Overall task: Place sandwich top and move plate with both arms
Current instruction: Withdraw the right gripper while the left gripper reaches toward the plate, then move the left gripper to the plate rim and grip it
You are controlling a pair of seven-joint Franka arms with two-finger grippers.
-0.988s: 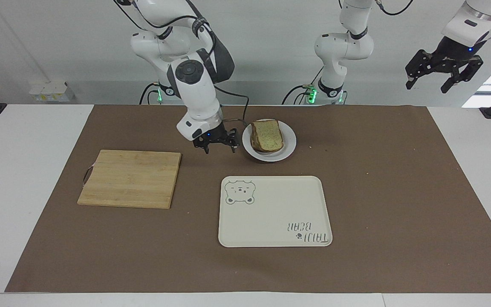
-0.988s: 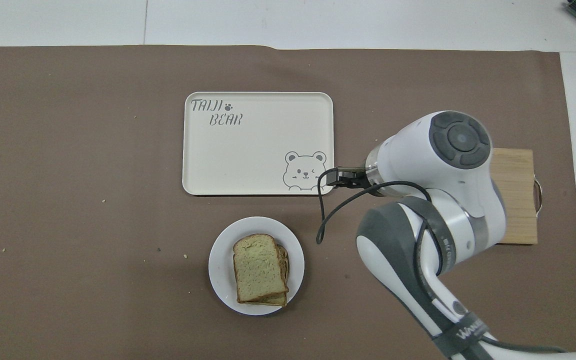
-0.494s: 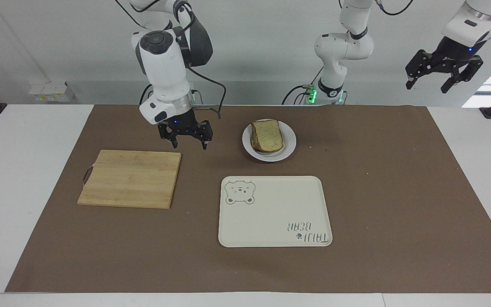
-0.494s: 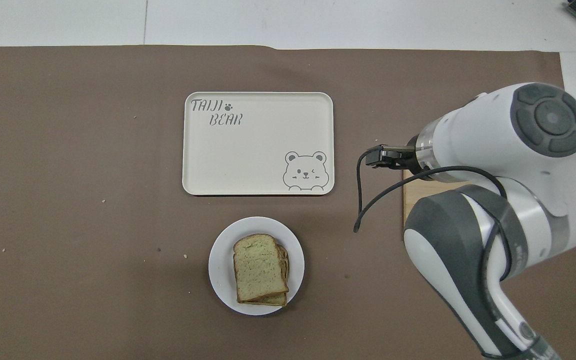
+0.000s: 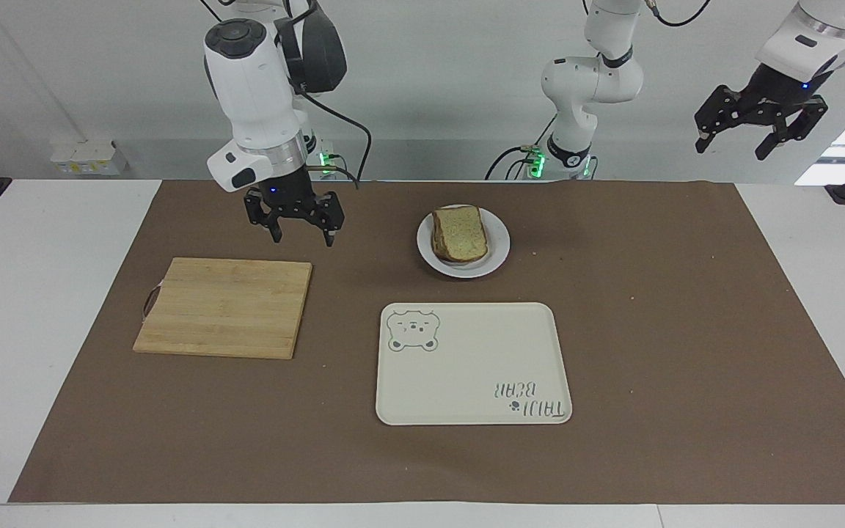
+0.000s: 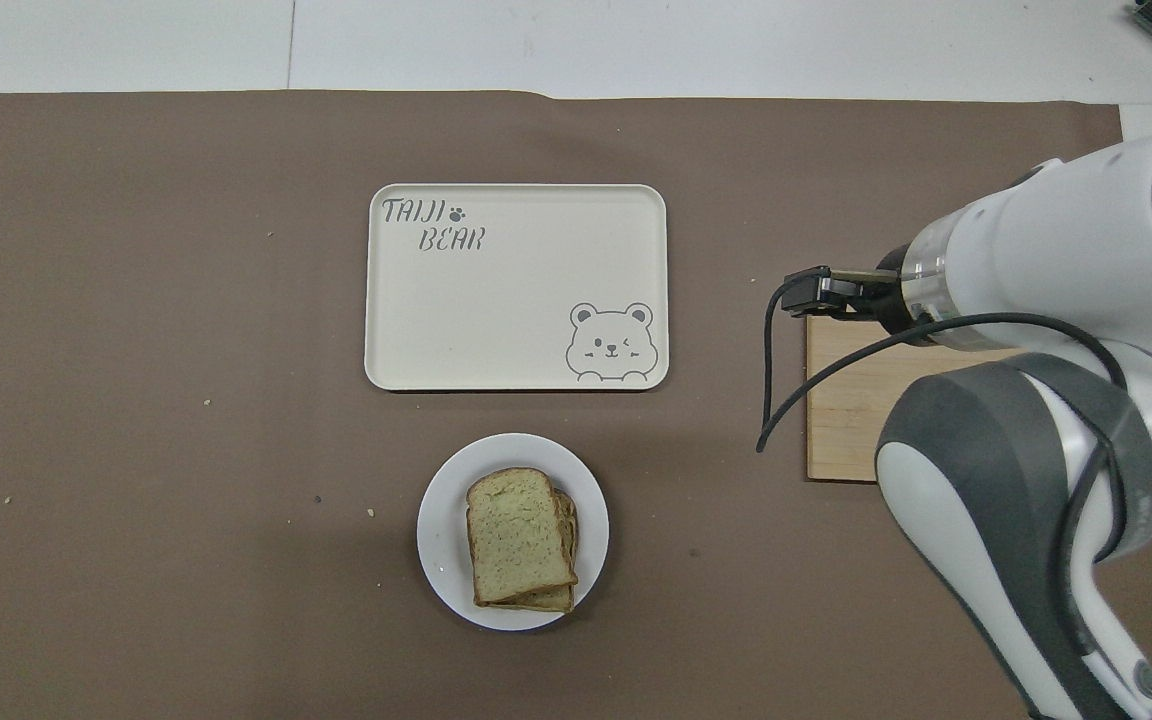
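Note:
The sandwich top [image 5: 459, 233] [image 6: 519, 535], a pale speckled slice with brown crust, lies on a stack of bread on the small white plate [image 5: 466, 270] [image 6: 441, 540]. The plate stands on the brown mat, nearer to the robots than the cream tray. My right gripper [image 5: 303, 238] hangs open and empty over the mat, at the edge of the cutting board and well aside from the plate. In the overhead view it shows past the wrist. My left gripper [image 5: 741, 144] waits high up, open and empty, off the left arm's end of the mat.
A wooden cutting board [image 5: 224, 308] [image 6: 846, 420] lies toward the right arm's end. The cream tray [image 5: 472, 363] [image 6: 516, 290] with a bear drawing lies farther from the robots than the plate. A few crumbs dot the mat.
My right gripper has drawn away from beside the plate, rising and moving toward the cutting board's end. The bread and plate have stayed put. The left arm has barely moved.

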